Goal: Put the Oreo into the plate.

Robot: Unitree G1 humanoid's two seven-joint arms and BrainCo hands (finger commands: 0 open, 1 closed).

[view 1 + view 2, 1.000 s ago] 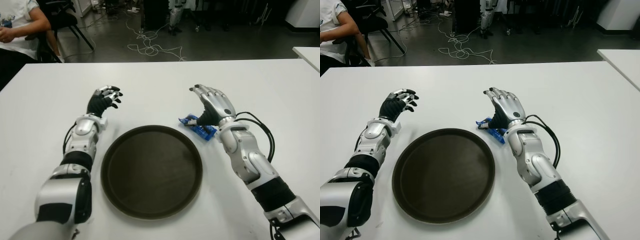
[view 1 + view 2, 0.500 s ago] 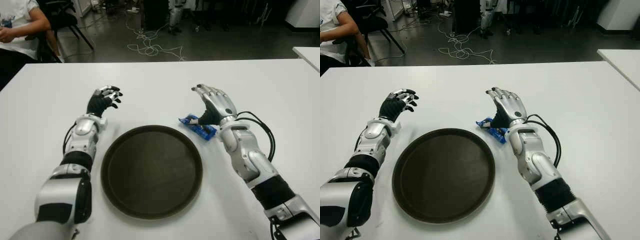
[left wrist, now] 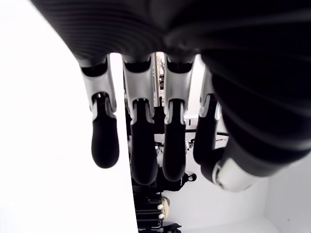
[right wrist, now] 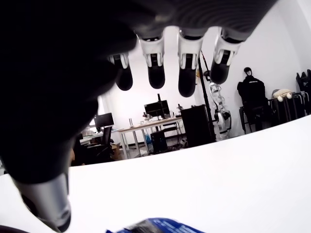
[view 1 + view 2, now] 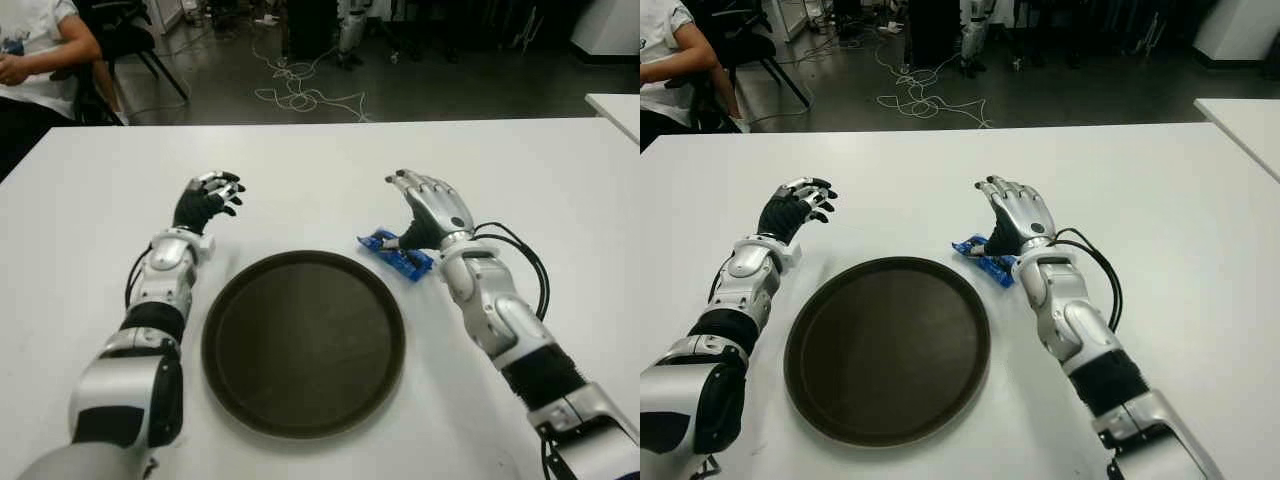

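White table [image 5: 300, 170] holds dark plate [image 5: 303, 340]. Blue Oreo pack [image 5: 397, 254] lies on table beside plate rim, under right hand [image 5: 432, 212], fingers spread, not gripping. Left hand [image 5: 207, 198] idle beyond plate's left edge, fingers relaxed, empty. Pack likely light, crinkly, slippery, cookies fragile; pinch gently across narrow sides.

Over the last second the right hand [image 5: 432, 212] has drifted slightly toward the robot's right and a little nearer the far edge of the table [image 5: 330, 160]. The index fingertip, which stood level with the far tip of the Oreo packet [image 5: 396, 252] a second ago, now sits just to the right of that tip. The right forearm [image 5: 497, 318] has shifted rightward with the hand, and the elbow end near the bottom of the eye views has moved outward. More of the blue wrapper shows clear of the palm than before; the fingers remain spread above it and grasp nothing.
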